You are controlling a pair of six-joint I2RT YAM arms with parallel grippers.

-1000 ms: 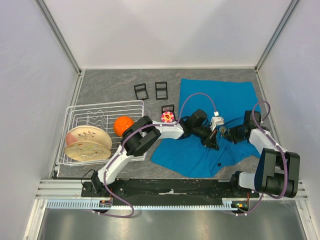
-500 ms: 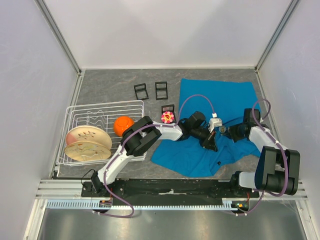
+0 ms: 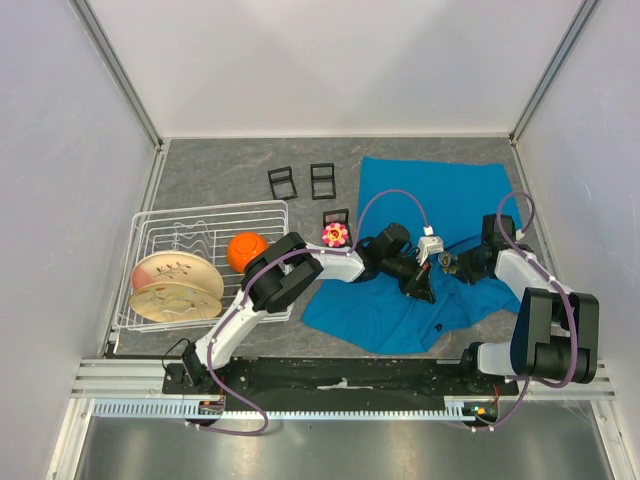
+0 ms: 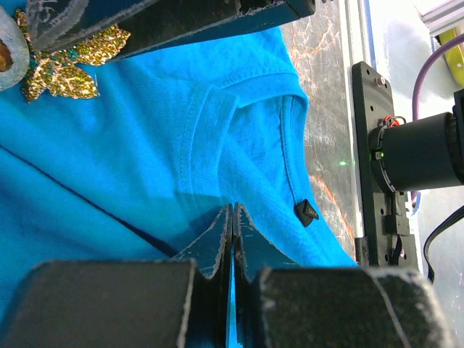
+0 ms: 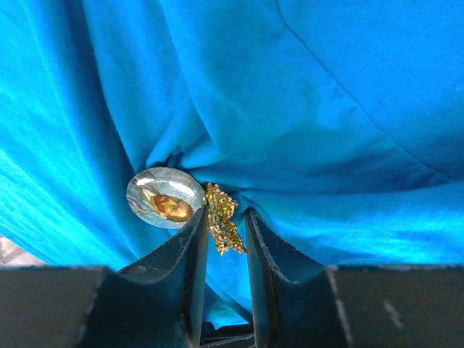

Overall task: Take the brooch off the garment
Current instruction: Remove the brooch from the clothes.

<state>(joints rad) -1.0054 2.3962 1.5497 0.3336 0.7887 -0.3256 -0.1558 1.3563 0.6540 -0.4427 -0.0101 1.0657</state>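
The garment (image 3: 430, 195) is a teal-blue T-shirt spread at the centre right of the table. The brooch (image 5: 163, 198) has an oval glass face and a gold glitter leaf (image 5: 223, 227) and is pinned into bunched cloth (image 5: 326, 87). My right gripper (image 5: 225, 214) is part open round the gold leaf, one finger on each side. In the top view it (image 3: 452, 265) sits at the shirt's right side. My left gripper (image 4: 232, 210) is shut on a fold of the shirt (image 4: 145, 145) near the collar, just left of the brooch (image 4: 65, 69). In the top view it (image 3: 423, 290) lies on the shirt.
A white wire rack (image 3: 150, 225) at the left holds a patterned plate (image 3: 175, 285) and an orange ball (image 3: 245, 250). A pink flower thing (image 3: 335, 235) and three small black frames (image 3: 322, 180) lie left of the shirt. A black tag (image 4: 307, 211) sits on the hem.
My right gripper has shifted a little to the left and back, and the cloth round the brooch has bunched. My left gripper stays shut on the shirt in almost the same place.
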